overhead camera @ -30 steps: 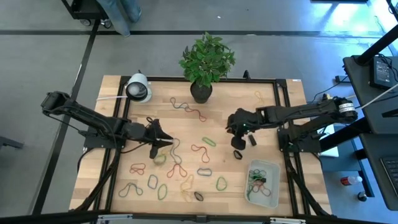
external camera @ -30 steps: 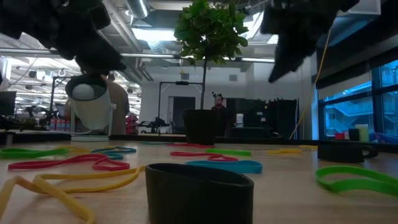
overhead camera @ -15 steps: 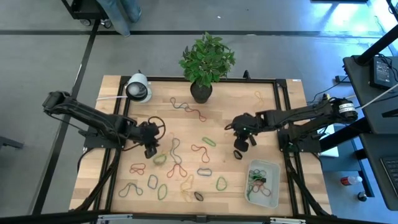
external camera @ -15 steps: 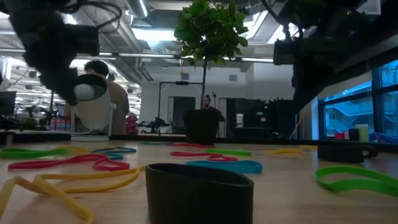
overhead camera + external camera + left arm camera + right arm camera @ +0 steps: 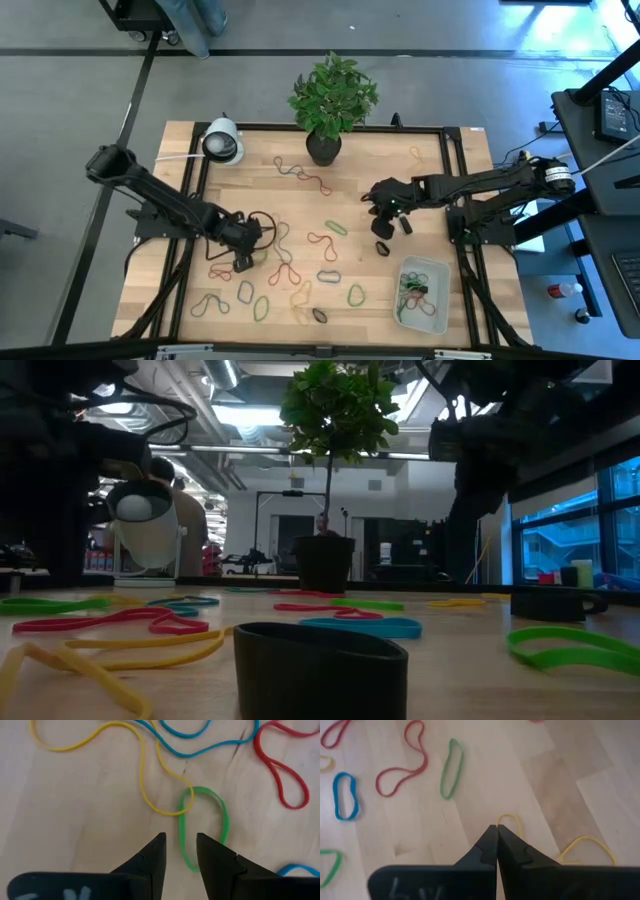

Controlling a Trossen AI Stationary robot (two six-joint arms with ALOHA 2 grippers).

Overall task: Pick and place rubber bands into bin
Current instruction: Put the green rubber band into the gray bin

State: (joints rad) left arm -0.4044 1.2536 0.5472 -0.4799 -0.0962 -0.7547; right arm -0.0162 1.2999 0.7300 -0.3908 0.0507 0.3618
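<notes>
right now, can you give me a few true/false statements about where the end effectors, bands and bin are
1. The left end effector is open over a green rubber band. True.
2. The right end effector is holding a red band. False: its fingers are shut with nothing between them.
3. The bin already has rubber bands in it. True.
4. The bin sits on the left arm's side of the table. False: it sits at the near right corner, by the right arm.
5. A potted plant stands at the table's far edge. True.
</notes>
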